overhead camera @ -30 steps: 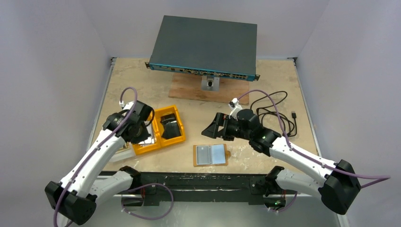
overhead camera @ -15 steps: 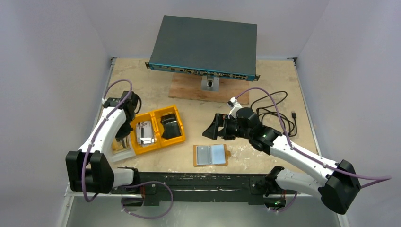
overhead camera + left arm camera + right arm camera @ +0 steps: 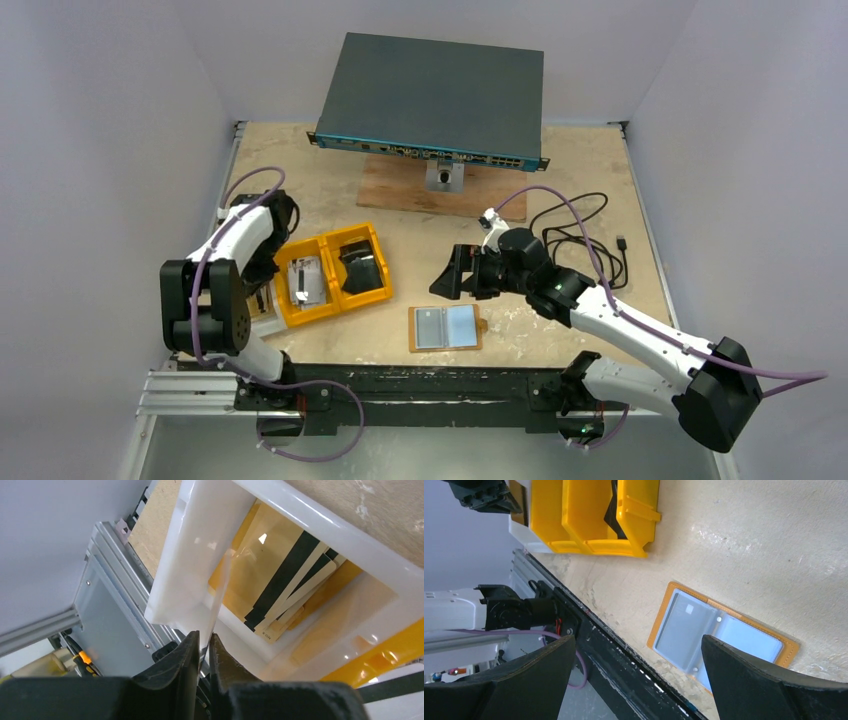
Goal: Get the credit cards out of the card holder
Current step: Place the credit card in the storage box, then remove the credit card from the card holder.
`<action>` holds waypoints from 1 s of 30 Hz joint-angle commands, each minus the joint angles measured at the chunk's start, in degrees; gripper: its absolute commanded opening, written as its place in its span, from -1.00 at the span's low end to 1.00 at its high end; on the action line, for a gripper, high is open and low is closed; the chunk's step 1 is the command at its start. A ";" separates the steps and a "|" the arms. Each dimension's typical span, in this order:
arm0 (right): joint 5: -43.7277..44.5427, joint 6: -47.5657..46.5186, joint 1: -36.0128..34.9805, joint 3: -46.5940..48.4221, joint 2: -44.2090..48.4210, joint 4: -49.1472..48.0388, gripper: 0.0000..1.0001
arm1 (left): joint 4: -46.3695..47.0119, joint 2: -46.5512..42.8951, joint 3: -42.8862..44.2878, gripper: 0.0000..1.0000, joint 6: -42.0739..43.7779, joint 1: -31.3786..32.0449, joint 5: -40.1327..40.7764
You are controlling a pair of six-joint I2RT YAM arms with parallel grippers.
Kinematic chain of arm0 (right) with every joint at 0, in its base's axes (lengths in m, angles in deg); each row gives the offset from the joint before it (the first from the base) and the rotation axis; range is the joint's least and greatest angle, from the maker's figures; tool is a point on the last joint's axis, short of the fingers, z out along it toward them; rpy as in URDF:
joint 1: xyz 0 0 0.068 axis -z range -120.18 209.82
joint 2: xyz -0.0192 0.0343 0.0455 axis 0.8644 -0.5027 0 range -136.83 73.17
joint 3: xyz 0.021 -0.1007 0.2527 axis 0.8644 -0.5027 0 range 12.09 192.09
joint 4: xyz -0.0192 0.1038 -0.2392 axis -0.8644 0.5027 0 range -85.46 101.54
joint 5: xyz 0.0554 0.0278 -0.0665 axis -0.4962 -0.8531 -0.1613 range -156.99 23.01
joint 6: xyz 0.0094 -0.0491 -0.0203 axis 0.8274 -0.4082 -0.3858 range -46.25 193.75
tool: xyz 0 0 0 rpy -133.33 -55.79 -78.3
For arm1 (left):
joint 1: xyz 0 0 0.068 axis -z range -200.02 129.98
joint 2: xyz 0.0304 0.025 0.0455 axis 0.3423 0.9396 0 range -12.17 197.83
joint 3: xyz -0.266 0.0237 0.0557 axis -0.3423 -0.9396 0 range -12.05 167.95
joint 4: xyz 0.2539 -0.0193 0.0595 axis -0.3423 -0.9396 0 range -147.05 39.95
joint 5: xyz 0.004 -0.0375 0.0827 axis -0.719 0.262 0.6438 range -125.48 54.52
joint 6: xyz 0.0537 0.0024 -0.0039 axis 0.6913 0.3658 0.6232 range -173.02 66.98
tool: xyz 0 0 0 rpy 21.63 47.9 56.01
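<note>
The tan card holder point(image 3: 445, 327) lies open on the table near the front edge. It shows grey-blue pockets, with a grey credit card point(image 3: 684, 625) in one of them. My right gripper point(image 3: 452, 275) hangs open and empty above and behind the holder, which shows between its jaws in the right wrist view point(image 3: 638, 641). My left gripper point(image 3: 204, 637) is shut on a thin pale card point(image 3: 216, 605), seen edge-on. It holds the card over the white tray point(image 3: 320, 525), where several tan cards point(image 3: 280, 592) with black stripes lie. In the top view the left gripper point(image 3: 262, 285) is at the far left.
A yellow two-compartment bin point(image 3: 335, 272) with dark items sits right of the white tray point(image 3: 262, 315). A grey network switch point(image 3: 435, 95) stands on a wooden board at the back. Black cable point(image 3: 585, 235) coils at the right. The black rail point(image 3: 420, 385) runs along the front edge.
My left arm has swung from above the yellow bin to the left, over the white tray, with its elbow folded back. My right gripper has barely moved.
</note>
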 commanded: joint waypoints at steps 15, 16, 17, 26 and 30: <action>3.06 -1.28 -0.23 0.32 0.48 2.59 0.98 | 6.02 -21.59 1.89 0.36 7.12 -1.32 -20.61; 3.77 -1.09 -0.24 0.08 0.25 2.87 0.98 | 8.03 -24.23 0.62 0.40 8.18 -0.92 -25.41; 4.77 -0.95 -0.24 -0.04 0.04 3.32 0.98 | 9.70 -26.79 -0.56 0.45 8.89 -0.34 -30.53; 21.81 7.35 -12.07 1.49 -7.89 6.07 0.89 | 24.45 -33.84 -10.31 0.59 6.82 20.74 -55.78; 26.37 13.17 -16.89 3.69 -15.34 5.97 0.53 | 30.20 -33.88 -16.17 0.60 4.87 23.63 -62.05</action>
